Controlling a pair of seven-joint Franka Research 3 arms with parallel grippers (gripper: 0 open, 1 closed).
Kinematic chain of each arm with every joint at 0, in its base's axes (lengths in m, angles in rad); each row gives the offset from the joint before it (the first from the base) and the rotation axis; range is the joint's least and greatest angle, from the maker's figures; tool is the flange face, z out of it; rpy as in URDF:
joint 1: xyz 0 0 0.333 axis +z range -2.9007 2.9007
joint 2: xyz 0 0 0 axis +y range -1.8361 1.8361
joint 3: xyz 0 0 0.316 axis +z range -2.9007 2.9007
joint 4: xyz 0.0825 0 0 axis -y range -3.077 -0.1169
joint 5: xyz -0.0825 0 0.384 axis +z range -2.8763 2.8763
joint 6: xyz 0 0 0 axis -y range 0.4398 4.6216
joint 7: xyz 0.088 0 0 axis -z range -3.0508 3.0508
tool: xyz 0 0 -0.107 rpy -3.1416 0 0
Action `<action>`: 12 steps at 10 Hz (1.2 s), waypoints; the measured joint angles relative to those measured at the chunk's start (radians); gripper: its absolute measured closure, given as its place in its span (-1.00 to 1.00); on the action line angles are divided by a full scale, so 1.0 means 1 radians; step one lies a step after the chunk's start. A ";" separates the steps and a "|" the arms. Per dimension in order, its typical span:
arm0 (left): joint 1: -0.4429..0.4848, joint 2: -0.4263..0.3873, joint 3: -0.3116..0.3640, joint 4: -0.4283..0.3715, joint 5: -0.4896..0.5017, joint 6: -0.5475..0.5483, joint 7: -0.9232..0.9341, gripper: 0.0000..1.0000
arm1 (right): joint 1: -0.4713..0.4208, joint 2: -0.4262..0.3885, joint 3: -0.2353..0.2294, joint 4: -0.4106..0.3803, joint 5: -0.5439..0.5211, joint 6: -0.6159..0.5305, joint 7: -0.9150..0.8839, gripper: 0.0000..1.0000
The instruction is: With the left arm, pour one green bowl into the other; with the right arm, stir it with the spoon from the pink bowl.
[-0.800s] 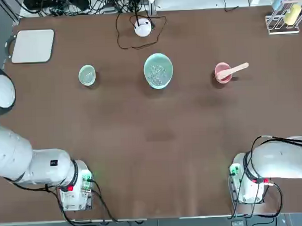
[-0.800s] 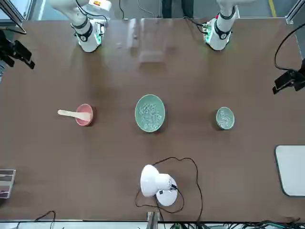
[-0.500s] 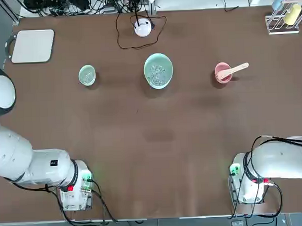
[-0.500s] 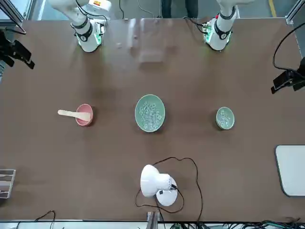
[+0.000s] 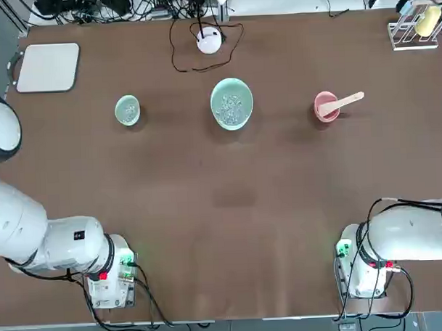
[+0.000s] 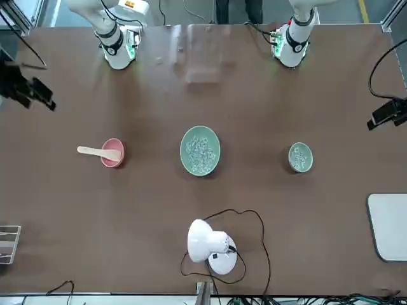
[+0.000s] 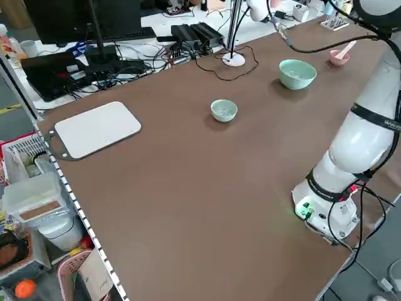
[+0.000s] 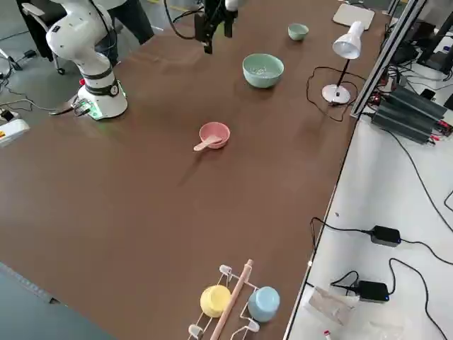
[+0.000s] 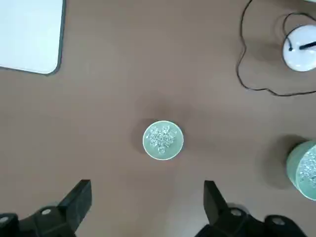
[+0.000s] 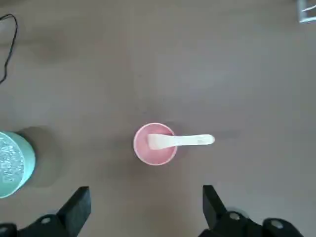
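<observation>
Left end effector (image 9: 148, 197): wide apart, empty, above desk (image 5: 207, 180).
Right end effector (image 10: 146, 200): wide apart, empty, above desk.
Small green bowl (image 5: 127, 110): left.
Large green bowl (image 5: 232, 104): middle.
Pink bowl (image 5: 326, 106): right, holding spoon (image 5: 346, 101).

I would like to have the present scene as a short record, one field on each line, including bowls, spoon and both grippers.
small green bowl: holds clear bits, upright on the table
large green bowl: also holds clear bits, between the other two bowls
pink bowl: right of the large one in the top view
spoon: leans in pink bowl, handle past rim
left gripper: open, empty, above table's left side
right gripper: open, empty, above table's right side
</observation>
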 joint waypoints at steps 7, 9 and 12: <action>0.009 0.157 -0.021 -0.238 0.000 0.359 0.003 -0.92 | -0.202 0.229 -0.007 -0.111 0.473 -0.046 -0.365 -1.00; 0.007 0.159 -0.059 -0.400 0.019 0.540 0.005 -0.86 | -0.297 0.286 -0.009 -0.111 0.561 -0.090 -0.449 -1.00; 0.013 0.155 -0.065 -0.602 0.052 0.759 0.041 -0.80 | -0.376 0.360 -0.009 -0.124 0.647 -0.097 -0.576 -1.00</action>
